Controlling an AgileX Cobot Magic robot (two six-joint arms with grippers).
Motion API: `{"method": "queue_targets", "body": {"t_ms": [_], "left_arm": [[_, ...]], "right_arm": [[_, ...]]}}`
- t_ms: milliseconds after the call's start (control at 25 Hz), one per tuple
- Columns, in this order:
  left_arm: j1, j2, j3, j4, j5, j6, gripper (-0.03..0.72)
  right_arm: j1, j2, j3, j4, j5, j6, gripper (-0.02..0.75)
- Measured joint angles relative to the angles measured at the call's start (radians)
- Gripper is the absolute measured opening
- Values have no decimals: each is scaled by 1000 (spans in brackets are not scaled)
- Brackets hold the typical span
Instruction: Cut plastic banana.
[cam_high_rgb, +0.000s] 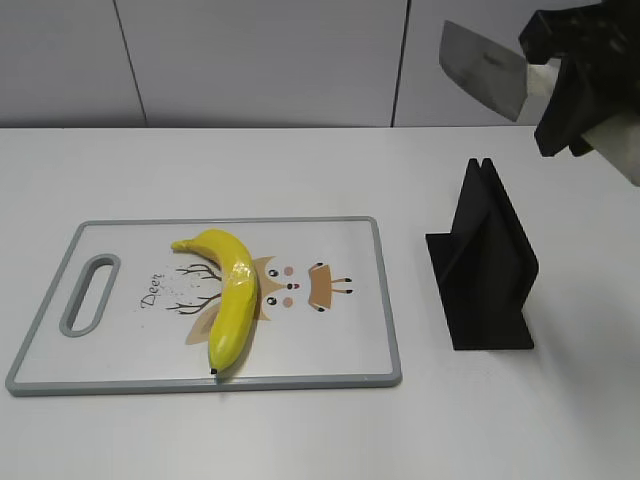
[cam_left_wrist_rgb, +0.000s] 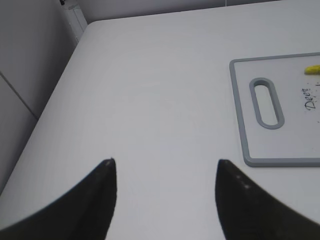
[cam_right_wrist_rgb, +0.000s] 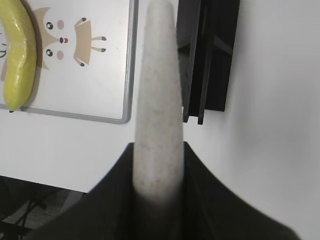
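The plastic banana (cam_high_rgb: 230, 296) is glossy yellow with a shiny band. It lies whole on the white cutting board (cam_high_rgb: 350, 350), dark tip toward the front edge. It also shows in the right wrist view (cam_right_wrist_rgb: 20, 60), and its end shows in the left wrist view (cam_left_wrist_rgb: 312, 69). My right gripper (cam_high_rgb: 562, 95) is shut on the pale handle (cam_right_wrist_rgb: 158, 105) of a knife and holds it high at the upper right. The knife's grey blade (cam_high_rgb: 482, 68) points left, well above the table and apart from the banana. My left gripper (cam_left_wrist_rgb: 165, 167) is open and empty above bare table left of the board (cam_left_wrist_rgb: 250, 150).
A black knife stand (cam_high_rgb: 485, 265) sits on the table right of the board, below the raised knife; it also shows in the right wrist view (cam_right_wrist_rgb: 210, 55). The board has a grey rim and a handle slot (cam_high_rgb: 90, 293) at its left end. The table's left edge (cam_left_wrist_rgb: 50, 100) is near my left gripper.
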Motion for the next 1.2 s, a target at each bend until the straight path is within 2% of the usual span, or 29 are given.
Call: {"method": "queue_targets", "body": {"t_ms": [200,400,640,800,1000,1200], "left_arm": [[0,0,0,-1,-5,13,575],[0,46,-20,-4,-66,38,575],[0,218,-64,-22,-242,89,575],[0,370,-109,-74,-342,189,575],[-6,550,-202,-176,-414,378,575],[-70,716,-318,-244,-419,570,575]], "right_arm": [[0,0,-35,-20,-12,-166,162],[0,0,-41,-36,-36,-506,162],[0,0,-41,-19,-206,-826,162],[0,6,-41,29,-228,-1127,162],[1,65,-41,35,-228,-1239,162],[1,147,-41,82,-229,-1369,162]]}}
